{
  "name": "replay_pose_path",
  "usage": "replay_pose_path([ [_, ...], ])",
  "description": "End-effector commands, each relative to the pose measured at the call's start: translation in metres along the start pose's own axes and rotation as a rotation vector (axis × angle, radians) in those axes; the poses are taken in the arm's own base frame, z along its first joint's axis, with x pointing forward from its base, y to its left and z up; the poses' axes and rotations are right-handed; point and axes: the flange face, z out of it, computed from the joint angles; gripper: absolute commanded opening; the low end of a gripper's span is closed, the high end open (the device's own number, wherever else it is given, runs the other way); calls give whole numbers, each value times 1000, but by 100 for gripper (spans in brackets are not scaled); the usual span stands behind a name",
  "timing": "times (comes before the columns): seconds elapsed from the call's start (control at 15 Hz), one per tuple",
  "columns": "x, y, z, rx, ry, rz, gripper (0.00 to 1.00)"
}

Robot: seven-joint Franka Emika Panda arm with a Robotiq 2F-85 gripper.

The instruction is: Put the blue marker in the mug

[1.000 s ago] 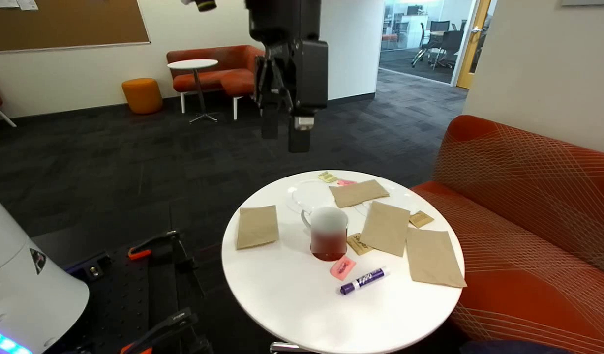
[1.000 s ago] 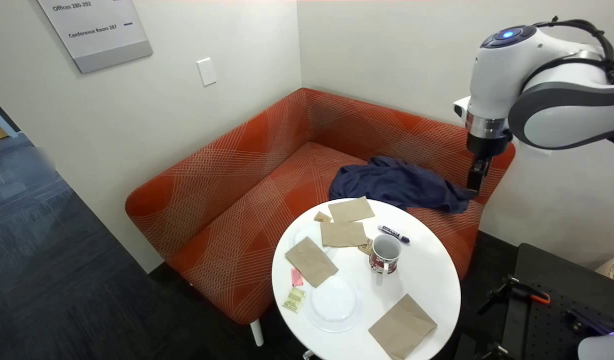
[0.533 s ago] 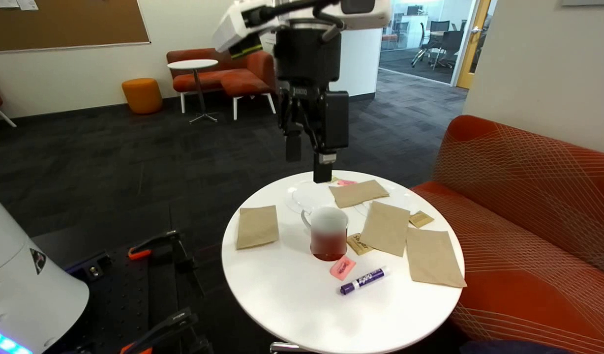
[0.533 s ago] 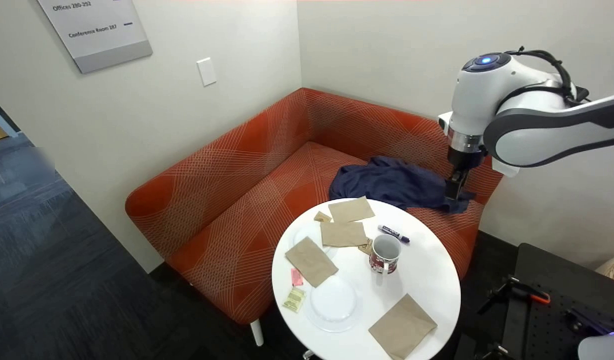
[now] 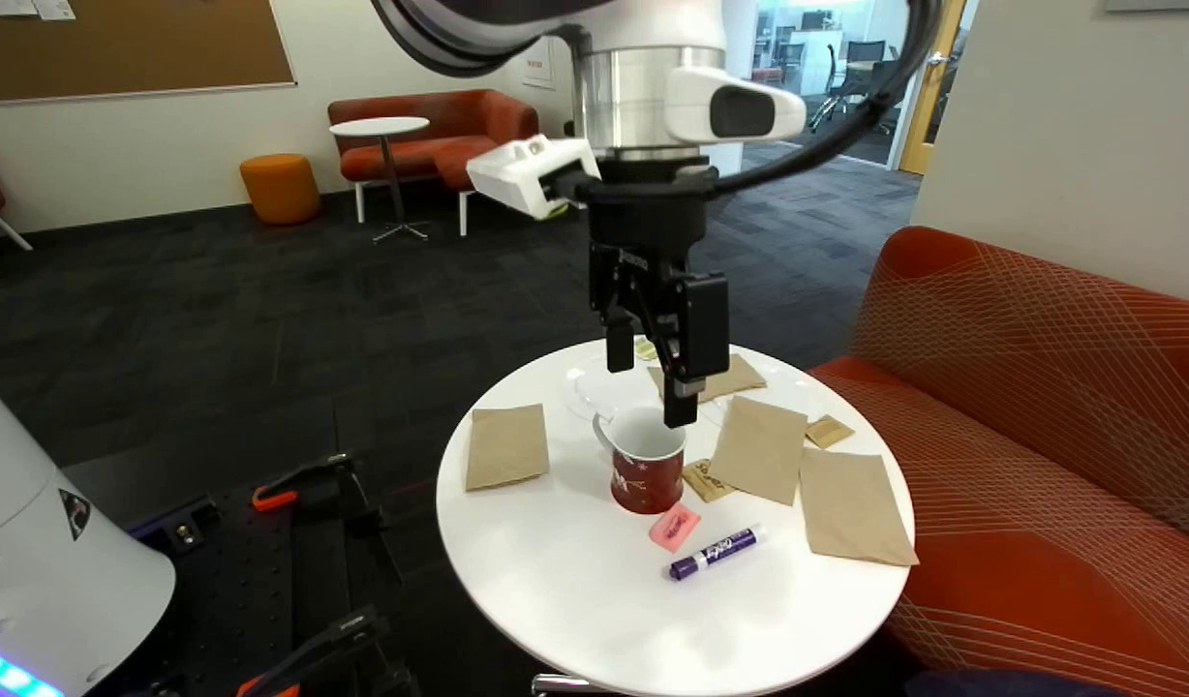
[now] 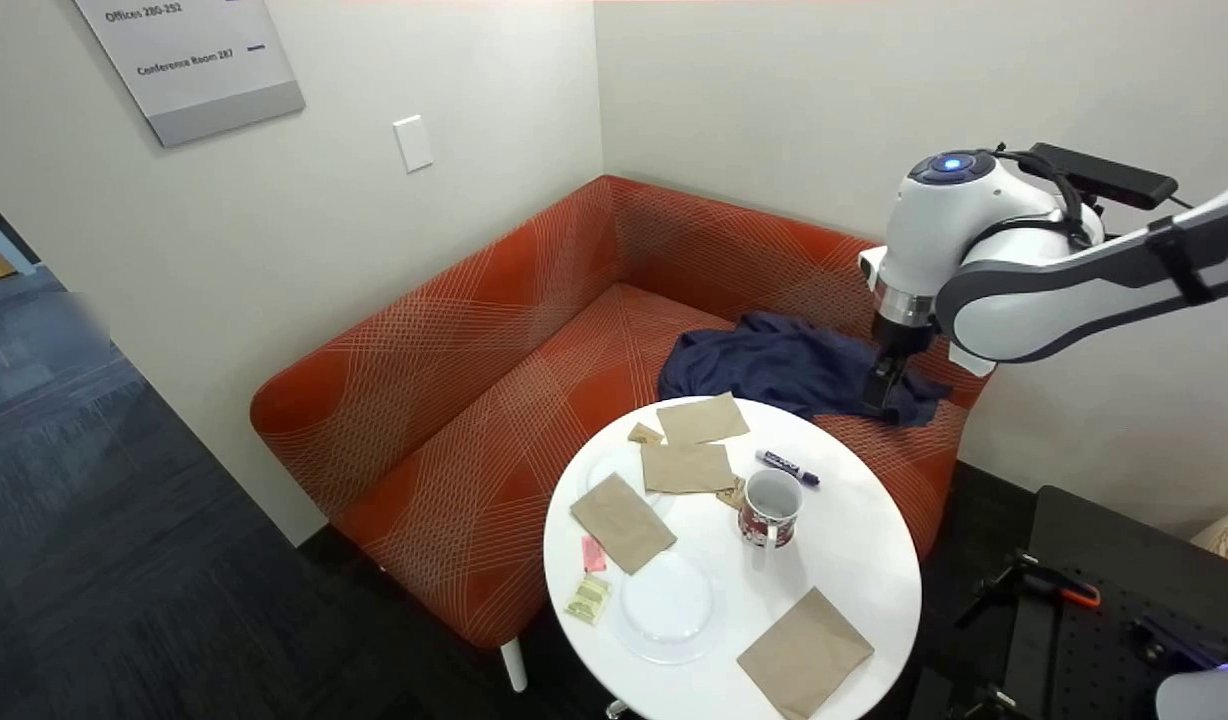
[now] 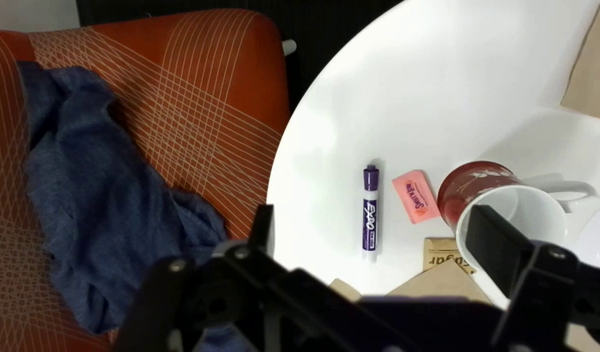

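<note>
Red sofa [image 5: 1030,528]: at 3 o'clock of the round white table [image 5: 575,590] in an exterior view.
Gripper [image 5: 651,392]: released, in the air, holding nth.; fingers well apart, prob. so they can come down astride the blue marker [image 7: 371,212].
Marker: lies flat on the table; in wrist view its length runs 12 to 6 o'clock, fingers at 9 and 3, so I think closing should go across the thin body.
Mug [image 7: 517,208]: upright, mouth up, at 3 o'clock of the marker, w/ pink packet [image 7: 416,197] between; carry looks short, but a finger may bump it.
Table: brown paper sheets [image 5: 507,445] at 10 and 12–3 o'clock.
Carpet [image 5: 391,339]: dark, w/ orange stool [image 5: 280,189] far off, approx. 10 o'clock.
</note>
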Motion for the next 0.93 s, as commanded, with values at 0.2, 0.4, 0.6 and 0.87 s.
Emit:
replay_pose_path([
  [0.2, 22, -1, 40, 24, 50, 15, 100],
  [0.4, 17, -6, 45, 16, 31, 3, 100],
  [0.6, 21, -4, 54, 14, 17, 4, 100],
  [0.87, 22, -3, 53, 14, 18, 5, 100],
])
